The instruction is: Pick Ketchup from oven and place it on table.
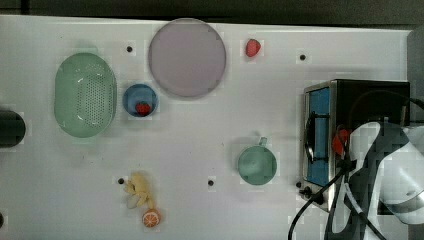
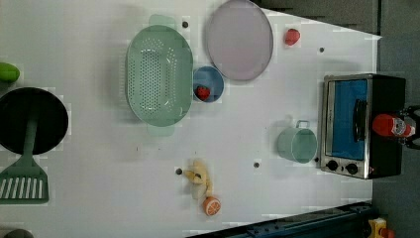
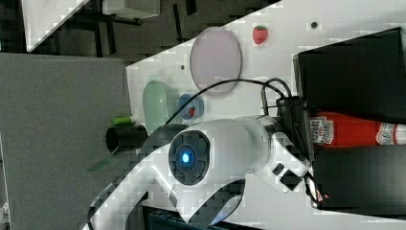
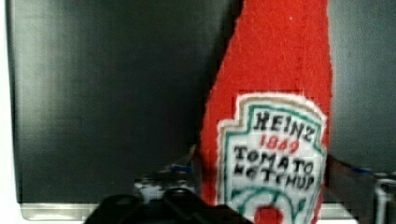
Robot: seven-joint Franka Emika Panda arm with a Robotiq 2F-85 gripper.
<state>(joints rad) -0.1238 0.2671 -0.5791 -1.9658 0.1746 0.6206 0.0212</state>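
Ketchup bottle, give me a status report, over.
Tool at the Ketchup, a finger on each side, grip unconfirmed. Bottle lying on the oven top, not yet on the table. Nothing blocking.

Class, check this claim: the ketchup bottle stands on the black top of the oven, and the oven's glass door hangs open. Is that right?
Not quite. The ketchup bottle is on the oven top, but the left view shows the glass door closed, its handle flat against the front.

1. Green colander (image 1: 85, 94) near the top view's left edge of the surface.
2. Blue bowl (image 1: 140, 99) touching it, strawberry (image 1: 143, 108) inside.
3. Grey plate (image 1: 187, 57) at far edge.
4. Green mug (image 1: 256, 164) mid-surface.
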